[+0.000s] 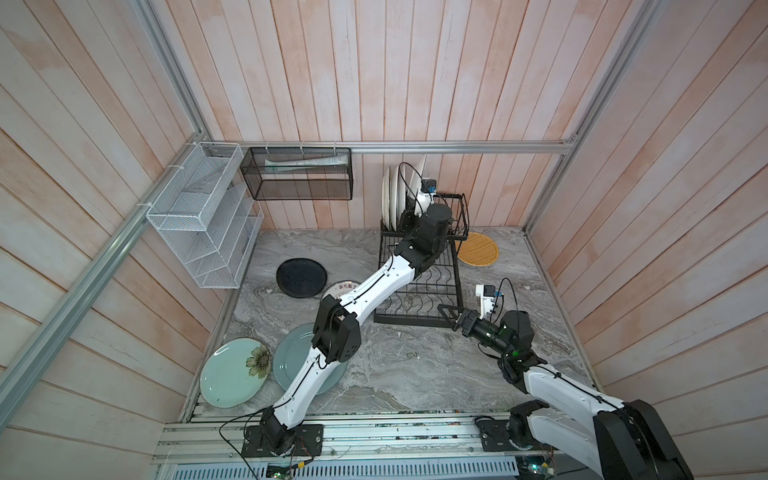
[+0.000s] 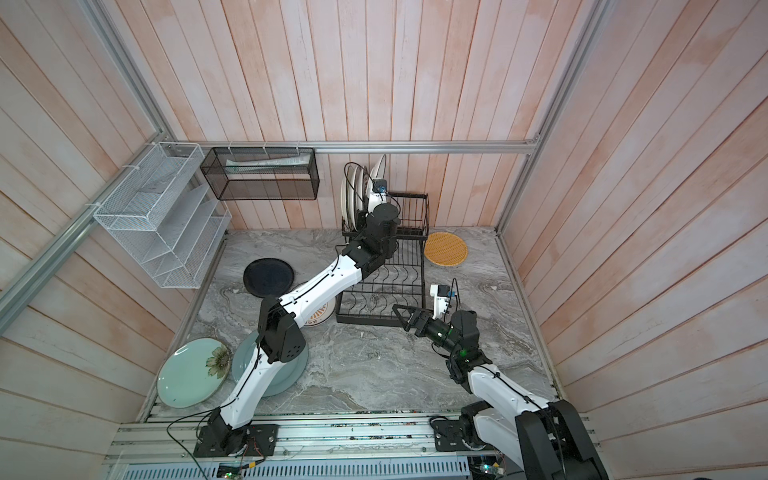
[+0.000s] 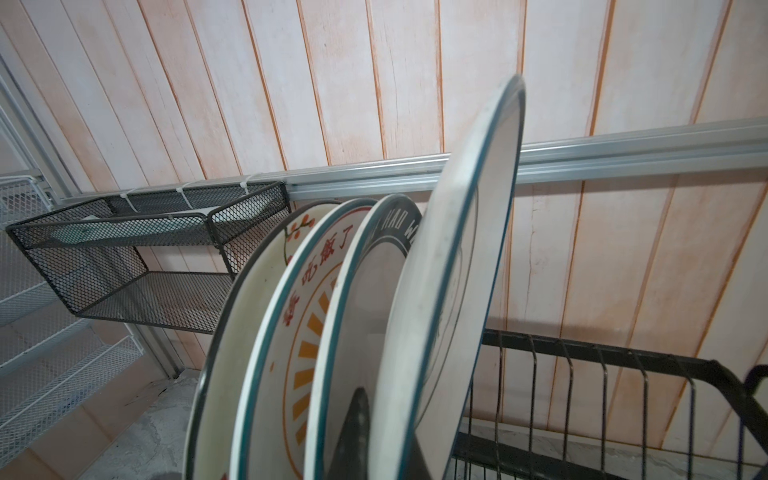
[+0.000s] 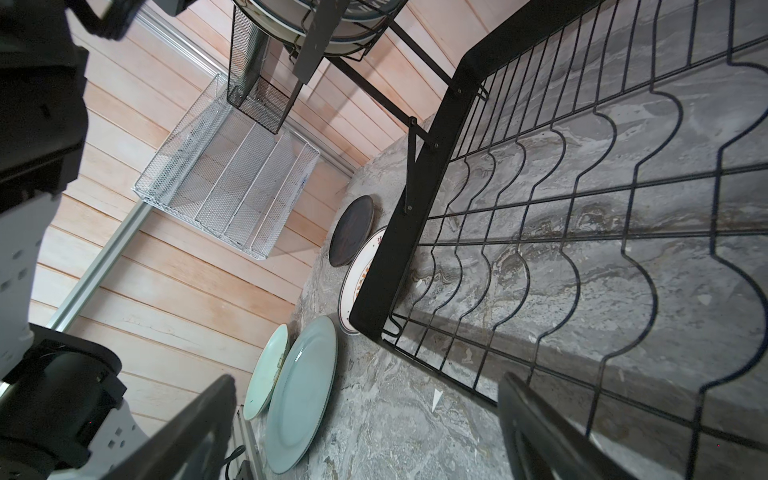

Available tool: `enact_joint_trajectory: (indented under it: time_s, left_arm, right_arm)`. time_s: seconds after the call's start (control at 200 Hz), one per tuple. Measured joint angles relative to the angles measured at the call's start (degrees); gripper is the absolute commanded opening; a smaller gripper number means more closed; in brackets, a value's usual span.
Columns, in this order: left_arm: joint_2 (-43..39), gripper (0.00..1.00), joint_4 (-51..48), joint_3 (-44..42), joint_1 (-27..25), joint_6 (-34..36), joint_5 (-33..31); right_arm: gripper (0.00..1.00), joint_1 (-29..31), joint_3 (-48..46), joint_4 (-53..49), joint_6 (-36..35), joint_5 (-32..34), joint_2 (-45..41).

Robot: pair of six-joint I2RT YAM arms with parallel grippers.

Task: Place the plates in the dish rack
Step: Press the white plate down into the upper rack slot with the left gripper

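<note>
Entry: blue-rimmed plate (image 3: pixel 457 257), standing in dish rack (image 1: pixel 409 321) at the table's (image 1: pixel 395 365) back edge. Likely stiff, slick, breakable; take it by the rim. Your left gripper (image 3: pixel 374 453) pinches it; right gripper (image 1: pixel 446 318) gapes, empty.

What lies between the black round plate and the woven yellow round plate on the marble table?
The black wire dish rack stands there, partly under the left arm; both top views show this.
</note>
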Motion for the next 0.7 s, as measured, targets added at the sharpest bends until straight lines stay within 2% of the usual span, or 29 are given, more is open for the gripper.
enact_joint_trajectory:
  time_s: [0.265, 0.7]
  left_arm:
    - [-0.2, 0.00, 3.6, 0.0, -0.5, 3.2, -2.1]
    - [-0.2, 0.00, -2.9, 0.6, -0.2, -2.4, -1.9]
  right_arm:
    - [0.98, 0.2, 0.0, 0.0, 0.0, 0.0, 0.0]
    - [0.98, 0.2, 0.3, 0.0, 0.0, 0.0, 0.0]
